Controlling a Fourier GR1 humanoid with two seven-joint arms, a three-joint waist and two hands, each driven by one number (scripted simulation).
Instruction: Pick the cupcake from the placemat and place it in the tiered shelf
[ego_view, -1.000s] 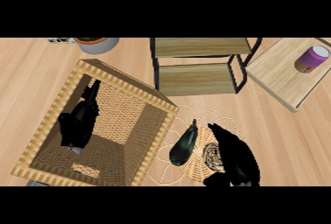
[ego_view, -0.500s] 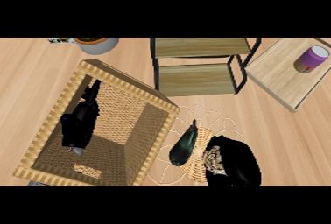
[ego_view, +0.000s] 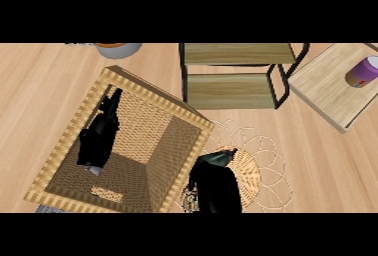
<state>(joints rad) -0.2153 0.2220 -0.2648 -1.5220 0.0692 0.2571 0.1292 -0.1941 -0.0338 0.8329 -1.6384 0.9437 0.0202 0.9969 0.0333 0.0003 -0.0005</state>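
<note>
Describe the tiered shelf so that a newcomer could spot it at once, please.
Beyond the far corner of the large rectangular woven basket, at the view's top centre, stands the black-framed wooden shelf. Unlike the single-level pale wooden board to its right, it stacks two tiers inside thin black bars.

Left hand (ego_view: 100, 139): black, slim fingers, pale grey patch at its wrist end.
Right hand (ego_view: 215, 189): black, glossy, rounded.
</note>
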